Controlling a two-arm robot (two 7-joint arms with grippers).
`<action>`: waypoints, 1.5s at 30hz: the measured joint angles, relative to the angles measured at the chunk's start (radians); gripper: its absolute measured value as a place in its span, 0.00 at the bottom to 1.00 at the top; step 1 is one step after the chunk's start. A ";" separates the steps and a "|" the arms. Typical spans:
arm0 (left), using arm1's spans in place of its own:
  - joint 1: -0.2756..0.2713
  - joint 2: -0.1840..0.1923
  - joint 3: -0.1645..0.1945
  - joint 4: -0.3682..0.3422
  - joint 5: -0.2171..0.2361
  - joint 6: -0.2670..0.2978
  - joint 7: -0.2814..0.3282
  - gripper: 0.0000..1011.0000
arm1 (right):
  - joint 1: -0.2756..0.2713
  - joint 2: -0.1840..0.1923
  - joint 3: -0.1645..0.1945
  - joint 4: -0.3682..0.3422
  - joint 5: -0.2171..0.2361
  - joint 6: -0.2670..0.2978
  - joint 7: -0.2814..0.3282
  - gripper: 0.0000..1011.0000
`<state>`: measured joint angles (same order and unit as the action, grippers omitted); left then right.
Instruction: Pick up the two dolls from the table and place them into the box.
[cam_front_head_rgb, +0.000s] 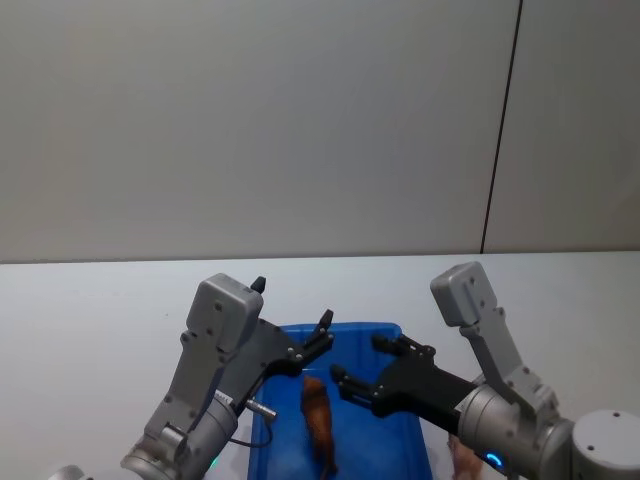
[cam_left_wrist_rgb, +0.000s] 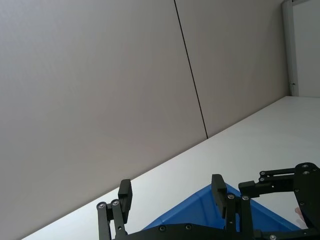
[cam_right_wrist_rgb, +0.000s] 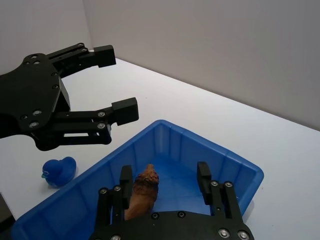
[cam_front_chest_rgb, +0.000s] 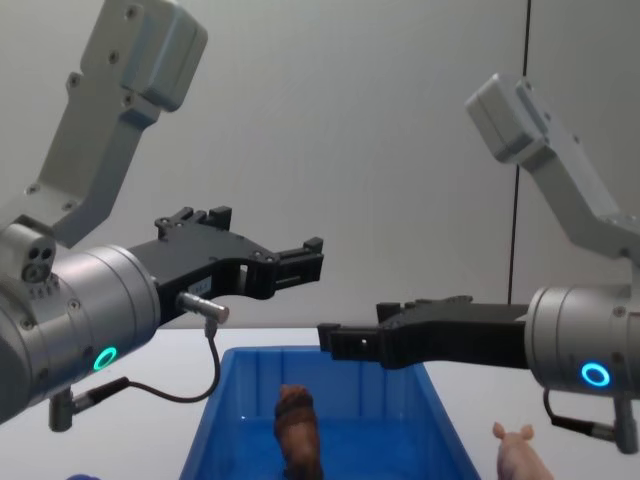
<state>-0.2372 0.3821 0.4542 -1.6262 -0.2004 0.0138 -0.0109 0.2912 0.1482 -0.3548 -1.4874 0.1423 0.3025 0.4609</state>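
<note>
The box is a bright blue bin at the near middle of the white table. The brown lion doll lies inside it, also in the right wrist view and chest view. The pale pink pig doll stands on the table just right of the box. My left gripper hovers open and empty above the box's far left part. My right gripper hangs open and empty over the box, its fingers above the lion.
A small blue duck-like toy sits on the table outside the box, on its left side. A plain grey wall with a dark vertical seam stands behind the table. Bare tabletop stretches to both sides and behind the box.
</note>
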 joint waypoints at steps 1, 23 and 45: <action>0.000 0.000 0.000 0.000 0.000 0.000 0.000 0.99 | 0.000 0.000 0.000 0.000 0.000 0.000 -0.001 0.75; 0.000 0.000 0.000 0.000 0.000 0.000 0.000 0.99 | -0.150 0.122 0.056 -0.128 0.054 -0.048 -0.162 0.99; 0.000 0.000 0.000 0.000 0.000 0.000 0.000 0.99 | -0.238 0.169 0.066 -0.129 0.103 0.025 -0.216 0.99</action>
<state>-0.2372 0.3821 0.4543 -1.6262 -0.2004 0.0138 -0.0109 0.0527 0.3167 -0.2887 -1.6159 0.2448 0.3277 0.2445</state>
